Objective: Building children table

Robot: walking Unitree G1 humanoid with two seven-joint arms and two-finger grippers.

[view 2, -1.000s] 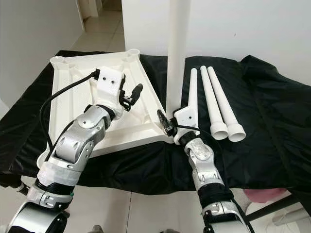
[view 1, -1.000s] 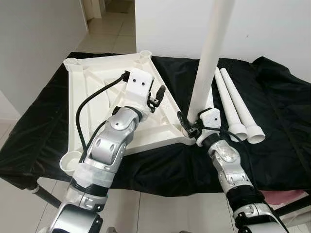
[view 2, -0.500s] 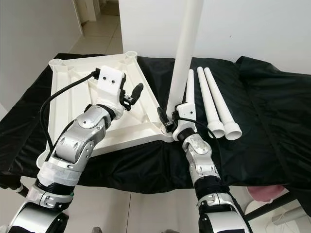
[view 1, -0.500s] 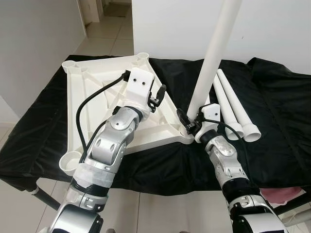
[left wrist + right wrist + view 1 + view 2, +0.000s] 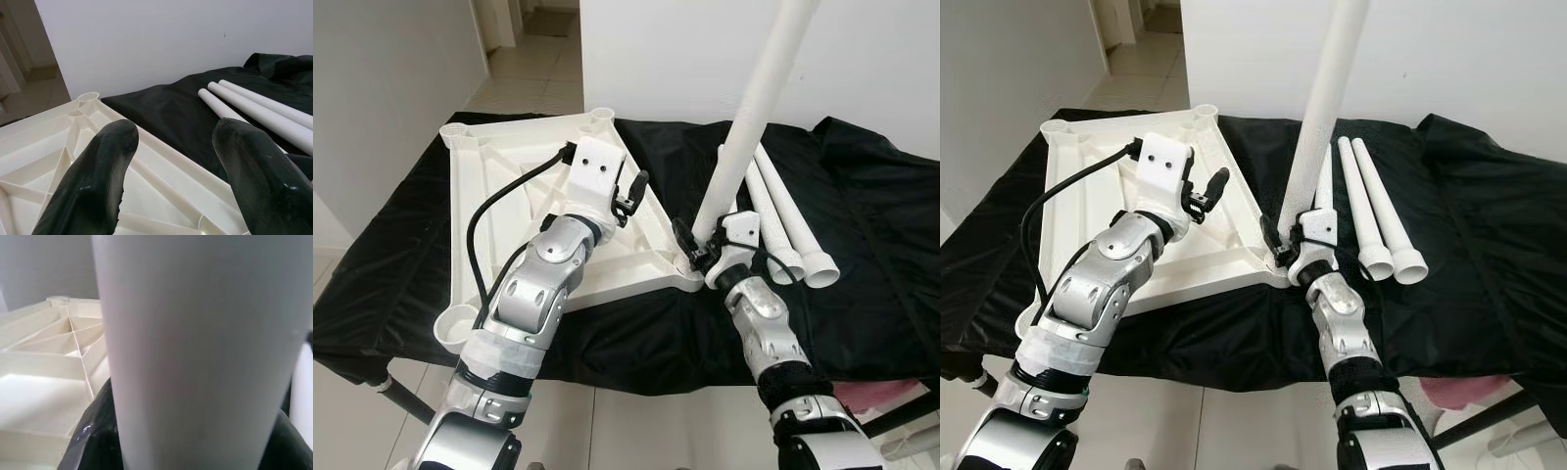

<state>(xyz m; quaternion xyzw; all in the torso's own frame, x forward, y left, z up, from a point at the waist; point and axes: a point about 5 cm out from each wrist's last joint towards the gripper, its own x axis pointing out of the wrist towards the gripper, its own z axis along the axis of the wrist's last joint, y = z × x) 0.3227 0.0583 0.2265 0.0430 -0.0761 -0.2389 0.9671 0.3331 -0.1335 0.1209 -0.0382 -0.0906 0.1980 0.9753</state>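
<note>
Right gripper [image 5: 698,253] is pinching the bottom of a white table leg [image 5: 751,116], and I am seeing the leg leaning away from the robot's left, its lower end down at the near corner of the upturned white tabletop [image 5: 499,211]. I cannot make out whether that end is seated in the corner socket, because the gripper and the wrist housing are covering the joint. The leg's top is running out of the head views, so its full length is cut off. In the right wrist view the leg [image 5: 195,347] is sitting so close that it is blurring, with a dark finger [image 5: 93,440] showing at its side and the ribbed underside of the tabletop behind it. Left gripper [image 5: 628,196] is hovering over the tabletop with its fingers [image 5: 93,181] spread apart and holding nothing. Three spare legs [image 5: 783,211] are lying side by side on the black cloth [image 5: 862,215] that is draping the work table, just beyond the right gripper; the nearest one is partly hidden behind the raised leg. I am finding no label or writing on any part that I can read.
</note>
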